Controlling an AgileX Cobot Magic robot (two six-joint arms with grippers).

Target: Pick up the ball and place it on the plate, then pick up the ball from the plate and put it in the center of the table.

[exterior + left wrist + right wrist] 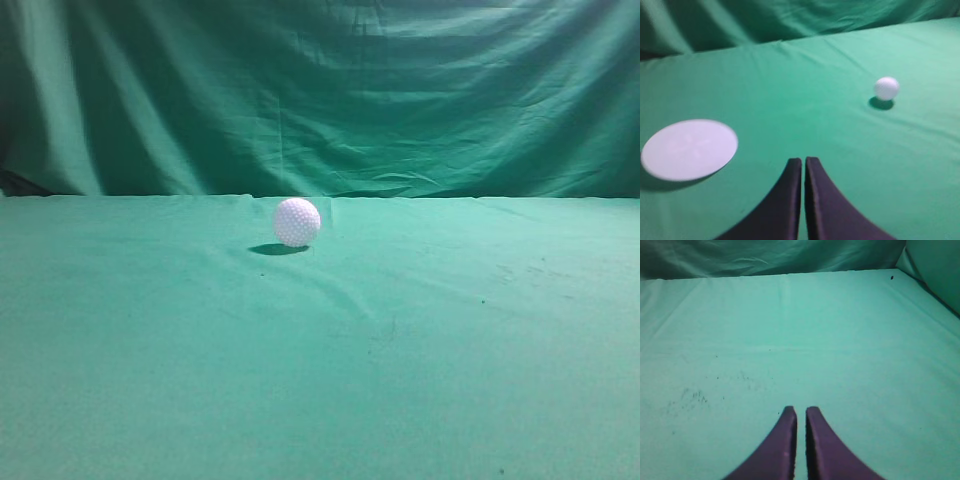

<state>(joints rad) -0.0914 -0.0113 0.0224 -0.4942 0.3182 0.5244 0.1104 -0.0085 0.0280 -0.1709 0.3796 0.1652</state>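
Observation:
The white dimpled ball [297, 221] rests on the green cloth table [450, 340], near the middle, toward the back. It also shows in the left wrist view [886, 88], far ahead and to the right of my left gripper [803, 160]. The left gripper is shut and empty. A flat white plate [689, 148] lies on the cloth to the left of the left gripper; it is out of the exterior view. My right gripper [800, 410] is shut and empty over bare cloth. Neither gripper shows in the exterior view.
A draped green cloth backdrop [320, 90] hangs behind the table. Faint dark specks mark the cloth [690, 395] left of the right gripper. The table's right edge [920, 285] shows in the right wrist view.

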